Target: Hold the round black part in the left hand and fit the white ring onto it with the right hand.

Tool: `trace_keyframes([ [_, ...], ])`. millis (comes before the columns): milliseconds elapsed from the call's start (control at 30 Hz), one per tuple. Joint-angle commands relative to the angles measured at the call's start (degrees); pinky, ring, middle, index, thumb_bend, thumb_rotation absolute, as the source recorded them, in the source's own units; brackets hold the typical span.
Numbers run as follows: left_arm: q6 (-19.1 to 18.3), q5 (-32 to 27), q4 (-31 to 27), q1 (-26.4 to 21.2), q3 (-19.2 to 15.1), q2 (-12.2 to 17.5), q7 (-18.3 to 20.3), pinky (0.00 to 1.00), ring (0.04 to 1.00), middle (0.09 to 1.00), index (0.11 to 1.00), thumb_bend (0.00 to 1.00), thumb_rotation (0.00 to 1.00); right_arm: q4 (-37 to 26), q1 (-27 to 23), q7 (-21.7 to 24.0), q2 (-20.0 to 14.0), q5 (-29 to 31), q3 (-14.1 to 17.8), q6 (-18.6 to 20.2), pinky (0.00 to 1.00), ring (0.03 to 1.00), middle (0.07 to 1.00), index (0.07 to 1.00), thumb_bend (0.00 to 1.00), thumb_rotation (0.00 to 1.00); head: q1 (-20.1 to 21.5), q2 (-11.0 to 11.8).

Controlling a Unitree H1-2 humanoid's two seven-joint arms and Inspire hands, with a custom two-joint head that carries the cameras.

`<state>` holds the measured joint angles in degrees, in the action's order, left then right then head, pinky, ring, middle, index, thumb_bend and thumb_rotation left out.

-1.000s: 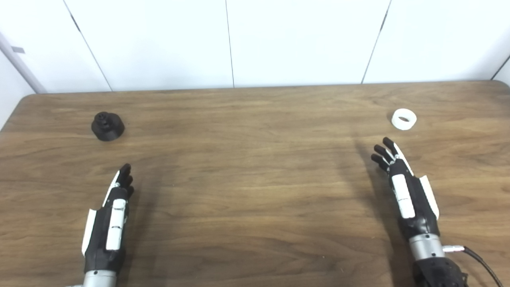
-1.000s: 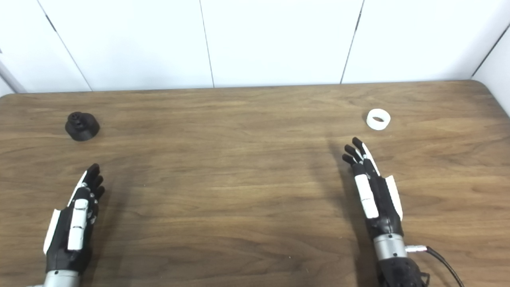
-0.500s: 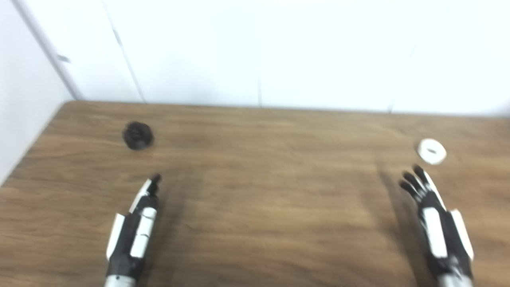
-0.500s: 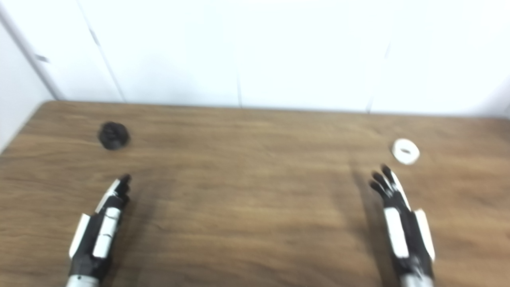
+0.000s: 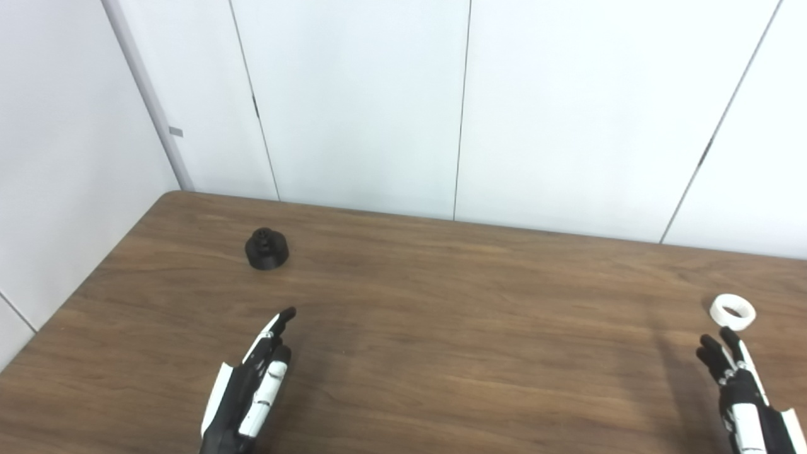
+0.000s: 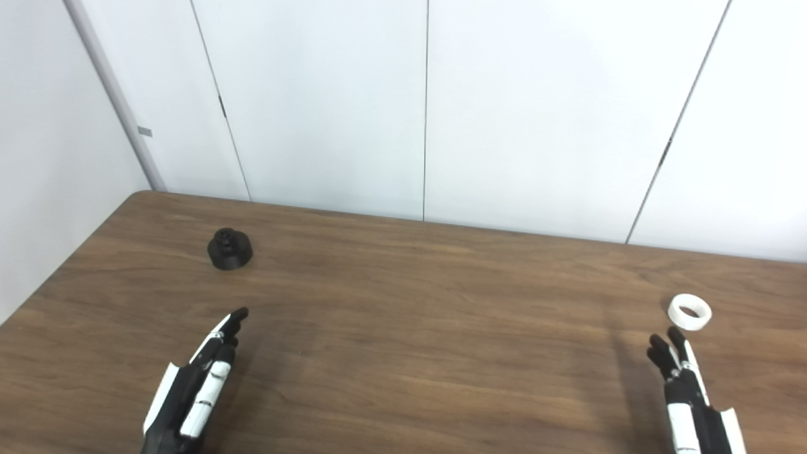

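The round black part (image 5: 267,249) sits upright on the table (image 5: 441,328) near its far left corner, a small knob on top. The white ring (image 5: 732,311) lies flat close to the right edge, its hole facing up. The two are well apart, and neither is touched.

The left hand (image 5: 247,391) reaches in from the near edge, fingers stretched out straight and holding nothing, its tips pointing toward the black part but short of it. The right hand (image 6: 687,394) comes in near the right edge, fingers extended and slightly spread, empty, its tips just short of the ring.

The right eye view shows more table to the right of the ring; the left eye view shows more of the left wall (image 5: 63,157).
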<state>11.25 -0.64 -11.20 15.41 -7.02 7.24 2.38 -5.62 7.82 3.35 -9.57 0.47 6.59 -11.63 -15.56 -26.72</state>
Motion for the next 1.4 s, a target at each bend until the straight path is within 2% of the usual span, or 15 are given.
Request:
trace_keyframes([
  [0,0.8,0.3,2.6,0.6,1.4,-2.0,-0.6,1.0,1.0,0.99,0.943,0.49,0.86,6.3,2.9,-0.3,0.3,-0.1,0.0,-1.6,1.0,0.93,0.941,0.995,0.46,1.0,-0.1,-0.1],
  [100,0.1,-0.2,2.3,0.8,1.2,-2.5,-0.9,1.0,1.0,0.99,0.941,0.49,0.78,6.3,2.9,-0.6,0.3,-0.6,-0.1,-1.0,1.0,0.927,0.939,0.993,0.47,1.0,0.8,0.0],
  [133,-0.1,0.1,1.9,1.0,1.1,-2.7,-1.3,1.0,1.0,0.99,0.944,0.49,0.67,6.2,3.0,-0.6,0.3,-0.5,-0.1,-0.9,1.0,0.928,0.94,0.992,0.47,1.0,1.3,-0.4],
  [200,-0.6,1.0,1.2,1.4,0.7,-2.9,-2.1,1.0,1.0,0.99,0.948,0.5,0.59,5.9,3.3,-0.6,0.3,-0.5,0.0,-0.7,1.0,0.925,0.937,0.989,0.47,1.0,1.5,-0.6],
  [233,-0.6,1.8,0.8,1.6,0.5,-2.8,-2.6,1.0,1.0,0.984,0.953,0.54,0.49,5.8,3.4,-0.7,0.3,-0.7,0.0,-0.7,1.0,0.922,0.934,0.987,0.48,1.0,1.6,-0.7],
  [267,-0.7,2.3,0.6,1.7,0.4,-2.7,-3.0,1.0,0.998,0.981,0.953,0.55,0.44,5.7,3.5,-0.7,0.3,-0.9,-0.1,-0.7,1.0,0.922,0.932,0.987,0.48,1.0,1.6,-0.7],
  [367,-3.4,7.3,-2.1,1.6,-0.5,-1.9,-5.6,0.95,0.956,0.946,0.937,0.61,0.35,5.1,3.9,-1.0,0.2,-1.4,0.0,-0.2,1.0,0.918,0.928,0.984,0.49,1.0,1.4,-1.2],
  [467,-7.9,7.6,-5.4,-0.1,-2.3,0.0,-6.2,0.95,0.948,0.938,0.93,0.67,0.26,5.3,4.1,-1.2,0.3,-1.6,0.2,-0.3,1.0,0.921,0.92,0.977,0.51,1.0,1.3,-1.3],
  [567,-10.1,7.3,-6.6,-2.9,-4.4,2.3,-6.0,0.96,0.946,0.932,0.925,0.74,0.22,5.4,4.1,-1.3,0.1,-2.0,0.1,-0.2,1.0,0.923,0.916,0.975,0.52,1.0,1.3,-1.3],
  [733,-16.8,10.0,-9.9,-7.5,-6.8,5.7,-5.4,1.0,0.969,0.939,0.921,0.79,0.18,5.5,4.1,-1.6,0.1,-2.6,0.0,-0.1,1.0,0.914,0.913,0.97,0.54,1.0,1.5,-1.4],
  [800,-20.7,11.5,-11.0,-9.3,-7.3,7.2,-5.1,0.98,0.97,0.947,0.92,0.83,0.19,5.4,4.1,-1.6,0.0,-2.8,0.0,0.0,1.0,0.919,0.913,0.972,0.54,1.0,1.5,-1.4],
  [867,-22.9,12.4,-10.7,-11.4,-7.7,9.0,-4.8,0.99,0.99,0.968,0.921,0.87,0.2,5.3,4.3,-1.7,0.0,-2.9,-0.1,0.0,1.0,0.918,0.91,0.972,0.54,1.0,1.6,-1.5],
  [1000,-24.6,16.0,-7.8,-14.7,-7.5,12.8,-4.6,1.0,0.991,0.961,0.925,0.91,0.26,5.1,4.4,-1.7,0.0,-2.9,0.0,0.1,1.0,0.916,0.907,0.97,0.55,1.0,1.5,-1.6],
  [1100,-25.8,18.1,-5.2,-17.1,-7.0,15.1,-4.4,1.0,0.987,0.957,0.914,0.9,0.3,4.8,4.5,-1.9,0.0,-3.6,-0.2,0.1,1.0,0.903,0.902,0.967,0.55,1.0,1.6,-1.6],
  [1367,-25.9,20.8,4.1,-23.2,-6.0,18.0,-5.4,0.96,0.973,0.946,0.892,0.89,0.3,4.8,4.6,-2.2,0.1,-4.8,-0.3,-0.1,1.0,0.892,0.895,0.964,0.56,1.0,1.6,-1.8],
])
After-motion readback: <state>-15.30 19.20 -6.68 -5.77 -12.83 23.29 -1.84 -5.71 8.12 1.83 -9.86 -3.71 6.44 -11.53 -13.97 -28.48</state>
